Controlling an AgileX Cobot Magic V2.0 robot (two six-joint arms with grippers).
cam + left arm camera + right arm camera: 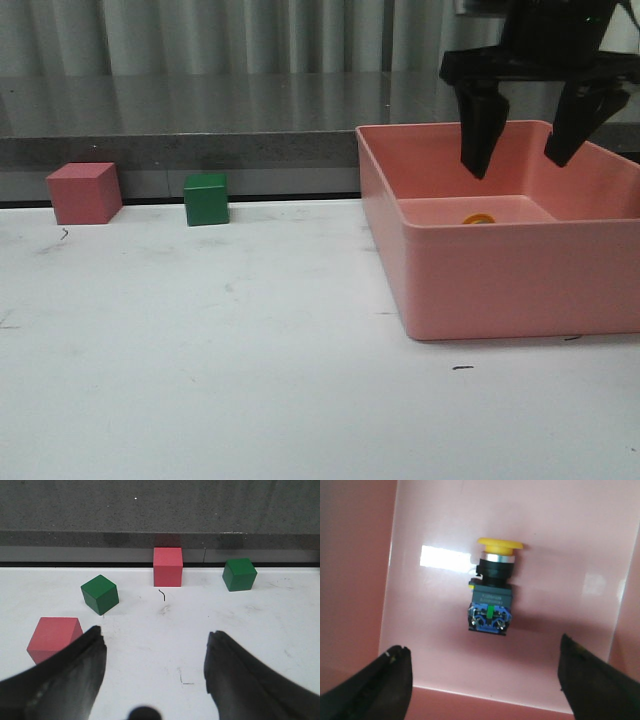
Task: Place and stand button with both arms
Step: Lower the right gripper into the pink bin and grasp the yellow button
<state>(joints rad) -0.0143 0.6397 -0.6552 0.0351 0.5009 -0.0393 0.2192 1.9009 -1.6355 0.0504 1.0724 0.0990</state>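
pink plastic forms the open bin [480, 290] seen at the right of the front view, resting on the white tabletop [200, 350]. inside it, on the bin floor, the button [492, 592] is seen lying on its side in the right wrist view, its yellow cap toward the upper part of that frame and its bluish base toward the lower part; in the front view only a sliver of yellow [478, 218] is visible above the near wall. the right gripper [528, 160] is held above the bin at the upper right of the front view, its fingers [482, 125] spread wide apart and holding nothing, clear of the button. the left gripper [155, 665] is shown only in the left wrist view, its fingers [75, 672] also spread apart with nothing between them, over bare tabletop. at the left of the front view, along the back edge of the tabletop, a pink cube [85, 193] and a green cube [206, 199] are seen standing apart from each other. in the left wrist view two pink and two green cubes are visible.
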